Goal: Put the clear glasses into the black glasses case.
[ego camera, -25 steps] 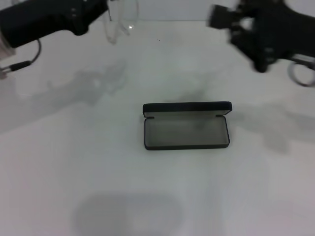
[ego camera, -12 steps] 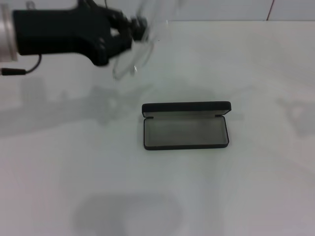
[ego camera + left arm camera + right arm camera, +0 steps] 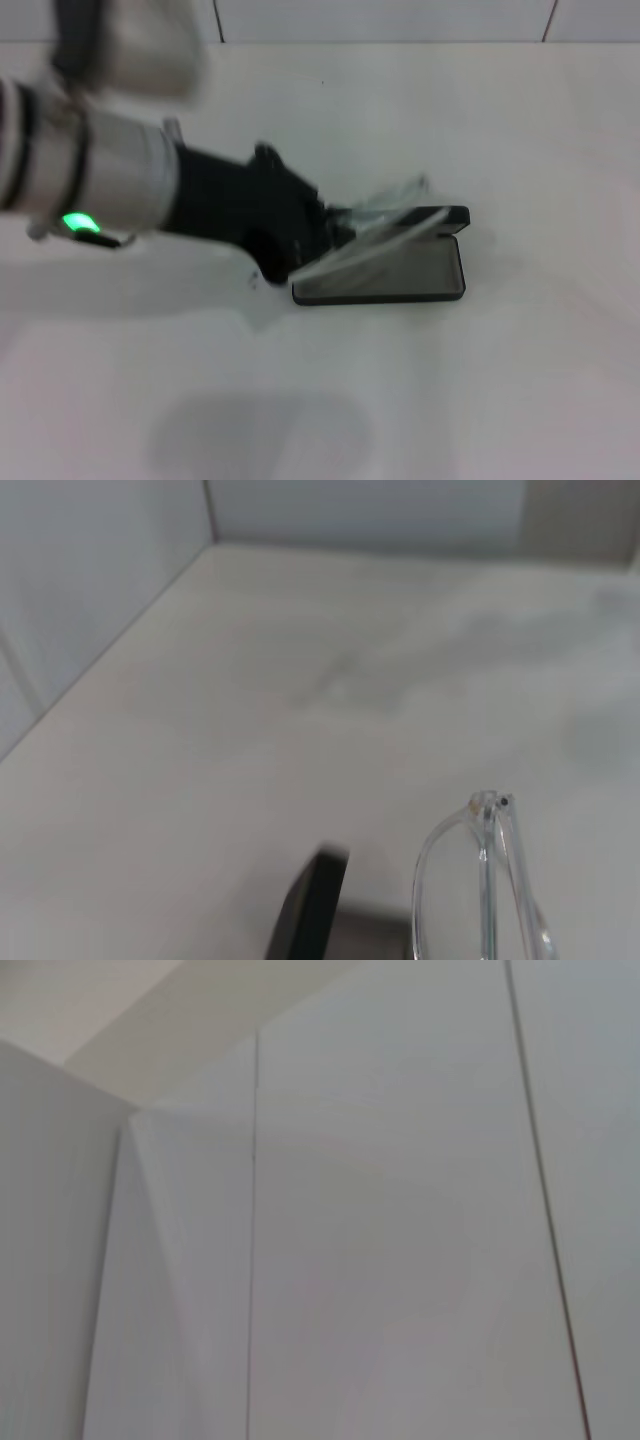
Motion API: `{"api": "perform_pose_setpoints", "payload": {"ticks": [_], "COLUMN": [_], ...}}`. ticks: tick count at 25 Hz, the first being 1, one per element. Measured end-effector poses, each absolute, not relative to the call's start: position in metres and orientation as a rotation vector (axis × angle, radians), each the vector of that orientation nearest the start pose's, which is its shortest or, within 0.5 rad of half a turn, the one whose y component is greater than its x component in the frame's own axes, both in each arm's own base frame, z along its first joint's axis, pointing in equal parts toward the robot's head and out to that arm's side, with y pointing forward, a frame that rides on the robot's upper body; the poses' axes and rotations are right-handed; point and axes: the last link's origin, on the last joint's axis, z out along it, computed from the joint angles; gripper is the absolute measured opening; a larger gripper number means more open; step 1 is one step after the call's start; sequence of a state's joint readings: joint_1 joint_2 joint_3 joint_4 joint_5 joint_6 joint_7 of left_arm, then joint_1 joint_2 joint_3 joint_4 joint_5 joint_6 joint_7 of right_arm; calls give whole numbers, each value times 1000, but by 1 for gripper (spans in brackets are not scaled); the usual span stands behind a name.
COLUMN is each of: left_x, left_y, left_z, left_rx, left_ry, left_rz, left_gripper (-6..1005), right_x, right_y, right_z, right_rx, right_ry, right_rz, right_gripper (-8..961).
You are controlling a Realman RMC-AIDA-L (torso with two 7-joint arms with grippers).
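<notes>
Head view: my left gripper [image 3: 335, 228], clamped on the clear glasses [image 3: 385, 225], holds them tilted over the open black glasses case [image 3: 400, 282] on the white table [image 3: 520, 380].

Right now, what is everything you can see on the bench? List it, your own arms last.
glasses: one, clear, held slanting over the left end of the open case, also seen in the left wrist view.
glasses case: one, black with grey lining, open, mid table.
table: one, white, under everything.
wall: white panels, fills the right wrist view.
left gripper: black, at the case's left end, shut on the glasses.
right gripper: not in view.
</notes>
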State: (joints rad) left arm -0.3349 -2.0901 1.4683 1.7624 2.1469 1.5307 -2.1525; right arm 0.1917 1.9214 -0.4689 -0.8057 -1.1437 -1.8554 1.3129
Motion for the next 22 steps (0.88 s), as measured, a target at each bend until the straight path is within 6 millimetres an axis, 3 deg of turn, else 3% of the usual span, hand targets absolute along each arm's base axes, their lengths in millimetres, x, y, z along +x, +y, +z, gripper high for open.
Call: {"api": "perform_pose_setpoints", "payload": {"ticks": [4, 8, 22], "left_x": [-121, -120, -104], "left_y": [284, 280, 268], "left_z": [-25, -50, -90], "left_rx": [-2805, -2713, -2645], "left_ry": [-61, 57, 242], "left_rz": [190, 310, 367], "left_gripper": [152, 154, 161], "right_x": [302, 304, 317], "right_y": [253, 257, 249], "right_z": [210, 210, 206], "right_rx": [-1885, -1889, -1840], "right_ry": [167, 175, 184], "right_rz": [1280, 1283, 1262], "right_gripper": [17, 17, 18]}}
